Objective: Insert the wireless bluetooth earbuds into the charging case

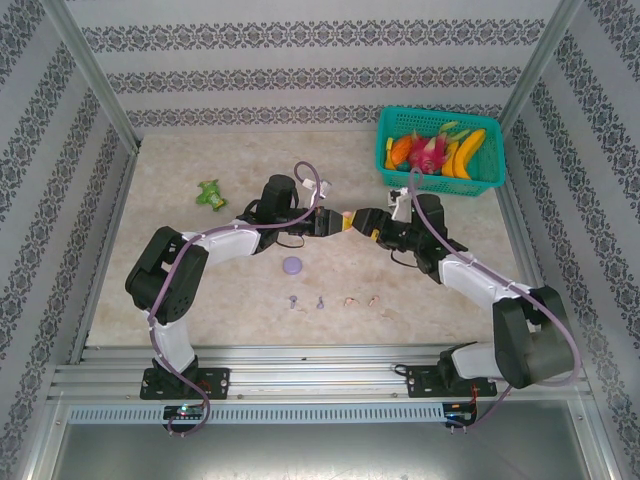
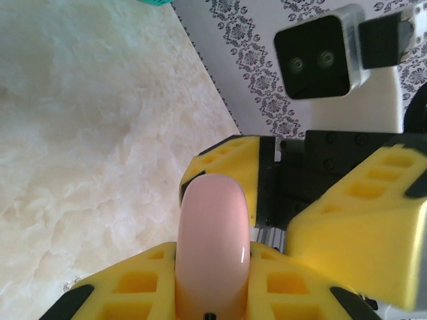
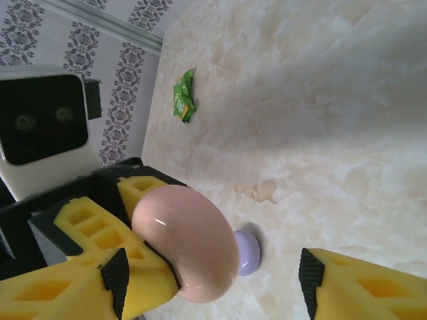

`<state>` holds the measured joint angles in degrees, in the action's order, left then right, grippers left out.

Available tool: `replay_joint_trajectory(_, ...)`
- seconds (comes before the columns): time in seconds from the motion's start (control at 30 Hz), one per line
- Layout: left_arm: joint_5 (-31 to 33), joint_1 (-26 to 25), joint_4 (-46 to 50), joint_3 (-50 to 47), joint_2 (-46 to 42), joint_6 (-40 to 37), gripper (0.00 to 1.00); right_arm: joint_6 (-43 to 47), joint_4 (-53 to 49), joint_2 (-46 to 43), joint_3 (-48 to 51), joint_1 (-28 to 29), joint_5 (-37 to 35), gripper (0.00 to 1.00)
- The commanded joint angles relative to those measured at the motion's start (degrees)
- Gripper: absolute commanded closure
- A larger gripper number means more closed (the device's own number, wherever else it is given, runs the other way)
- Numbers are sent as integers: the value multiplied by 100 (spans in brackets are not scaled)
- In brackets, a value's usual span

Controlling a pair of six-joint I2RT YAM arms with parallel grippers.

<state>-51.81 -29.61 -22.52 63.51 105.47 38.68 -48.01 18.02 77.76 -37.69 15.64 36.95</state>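
- Top view: left gripper [image 1: 332, 221] and right gripper [image 1: 358, 222] meet nose to nose above mid-table, with the pink case [image 1: 345, 222] between them.
- Left wrist view: the left fingers [image 2: 127, 290] are clamped on the pink case [image 2: 212, 247], seen edge-on. The right fingers [image 2: 363, 227] are spread wide past its far end.
- Right wrist view: the right fingers [image 3: 363, 287] are wide apart. The pink case [image 3: 187, 243] sits close to one pad and well off the other. Can't tell if the near pad touches.
- Same view shows the purple case [image 3: 248, 252] flat on the table [image 3: 320, 100], under the raised pink one. Top view puts it [image 1: 292, 265] just nearer than the grippers.
- Purple earbuds [image 1: 292, 301] and pink earbuds [image 1: 350, 299] lie loose in one row near the front edge, each apart from the next.
- Room: bare table left of the arms up to the wall [image 1: 60, 200]. Green packet [image 1: 210, 193] is far left.
- Basket [image 1: 440, 182] in the far right corner holds fruit [image 1: 462, 155], including bananas.
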Motion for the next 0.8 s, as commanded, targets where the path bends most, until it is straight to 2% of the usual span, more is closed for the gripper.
replay_joint_trajectory(0.0, -34, 2, -11, 223, -268, -141, 100, 164, 153, 180, 169, 16, -111, 32)
replay_joint_trajectory(0.53, -79, 24, -4, 196, -448, -167, 100, -15, 481, 622, 447, -363, -149, 37)
replay_joint_trajectory(0.77, -20, 43, -33, 136, -407, -174, 100, -184, 429, 106, 455, -373, 10, 37)
